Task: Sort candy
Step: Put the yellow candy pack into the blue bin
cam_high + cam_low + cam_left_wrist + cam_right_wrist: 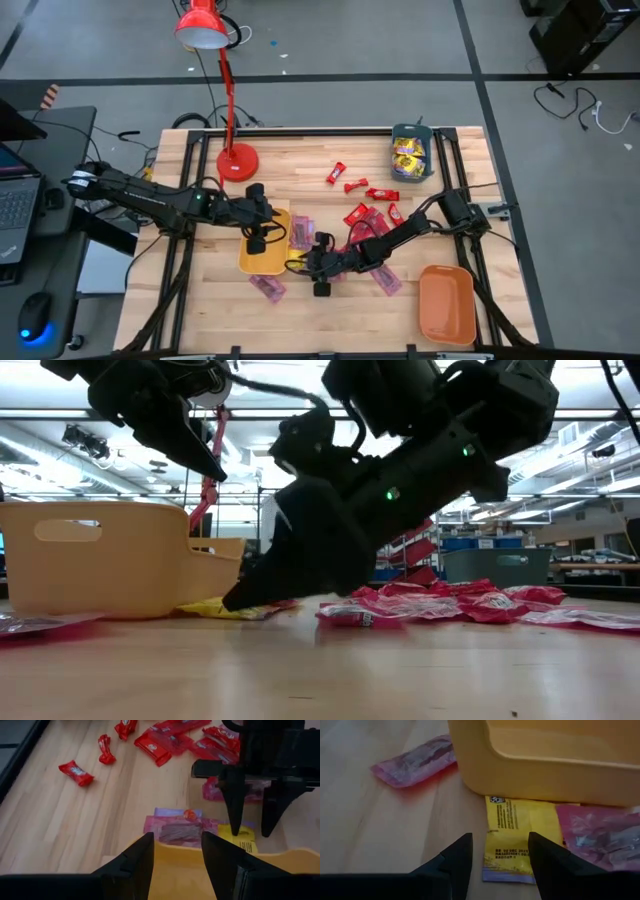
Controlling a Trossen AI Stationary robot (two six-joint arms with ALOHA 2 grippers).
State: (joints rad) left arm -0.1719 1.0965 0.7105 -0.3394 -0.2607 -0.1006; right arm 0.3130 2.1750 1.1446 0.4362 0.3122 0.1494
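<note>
Beside the yellow tray (555, 760), right tool (496, 851) straddles yellow packet (520, 837).

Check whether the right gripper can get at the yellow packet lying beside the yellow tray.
Probably yes. The right gripper is open, low over the yellow packet, with nothing between them. The yellow tray touches or overlaps the packet's far end, which leaves little room there.

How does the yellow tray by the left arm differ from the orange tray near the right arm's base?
The yellow tray sits mid-table, hemmed by candy packets; the orange tray stands alone at the table's near right corner. The left end effector hangs over the yellow tray; nothing hangs over the orange tray. The yellow tray is paler, the orange one deeper in colour. Both look empty, with rounded corners.
</note>
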